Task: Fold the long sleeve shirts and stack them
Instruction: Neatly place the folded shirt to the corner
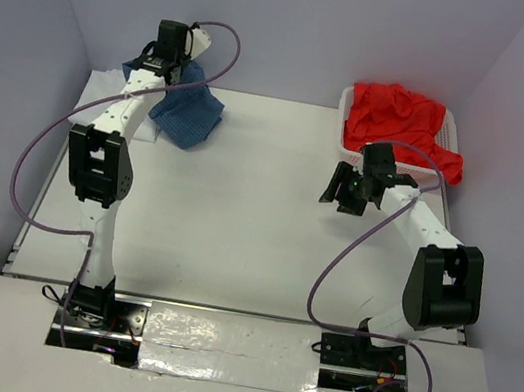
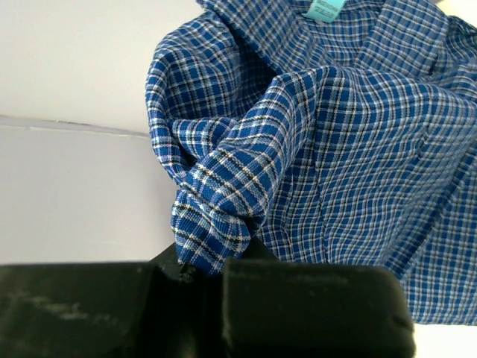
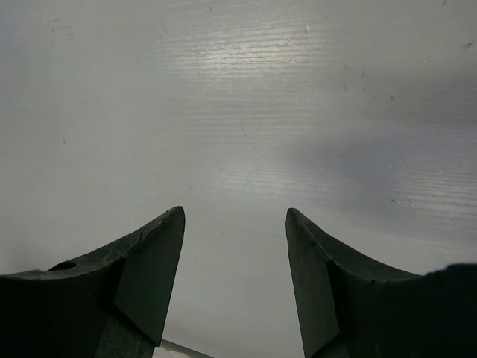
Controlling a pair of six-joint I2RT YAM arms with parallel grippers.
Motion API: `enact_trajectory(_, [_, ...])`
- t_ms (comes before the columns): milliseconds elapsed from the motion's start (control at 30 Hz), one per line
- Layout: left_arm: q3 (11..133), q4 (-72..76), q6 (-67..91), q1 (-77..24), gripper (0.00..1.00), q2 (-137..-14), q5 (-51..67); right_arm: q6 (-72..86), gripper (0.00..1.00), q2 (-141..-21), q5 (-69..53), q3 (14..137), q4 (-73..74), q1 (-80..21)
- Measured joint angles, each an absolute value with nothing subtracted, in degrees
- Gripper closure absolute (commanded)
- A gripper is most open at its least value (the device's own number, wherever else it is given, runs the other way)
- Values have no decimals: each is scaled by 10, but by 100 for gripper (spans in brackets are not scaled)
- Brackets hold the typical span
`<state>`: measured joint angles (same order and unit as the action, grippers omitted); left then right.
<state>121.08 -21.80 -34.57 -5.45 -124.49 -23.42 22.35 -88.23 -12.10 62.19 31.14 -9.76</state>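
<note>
The blue fine-checked shirt [image 1: 188,112] hangs bunched at the back left of the table, held up by my left gripper [image 1: 168,66]. In the left wrist view the left gripper [image 2: 205,272] is shut on a fold of the blue checked shirt [image 2: 335,149], whose collar and pale blue label show at the top. A red shirt [image 1: 402,124] lies heaped in the white mesh basket [image 1: 449,127] at the back right. My right gripper [image 1: 342,192] hovers open and empty over bare table in front of the basket; its fingers [image 3: 153,268] stand wide apart. A white cloth [image 1: 98,91] shows under the left arm.
The white tabletop [image 1: 257,226] spreads between the two arms. Grey-violet walls close the back and both sides. Purple cables loop from each arm.
</note>
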Motion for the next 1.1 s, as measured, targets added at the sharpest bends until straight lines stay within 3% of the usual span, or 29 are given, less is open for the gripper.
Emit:
enact_trajectory(367, [1214,-215,-337,-3,100,-1243,-228,215,37,-868,-110,612,317,-98])
enact_trajectory(767, [1195,-216,-236,89,100,-1219,-117,213,38,-868,-107,613,324,-98])
enact_trajectory(1100, [1214,-228,-174,152,100,-1289,-67,205,39,-868,-107,620,343,-98])
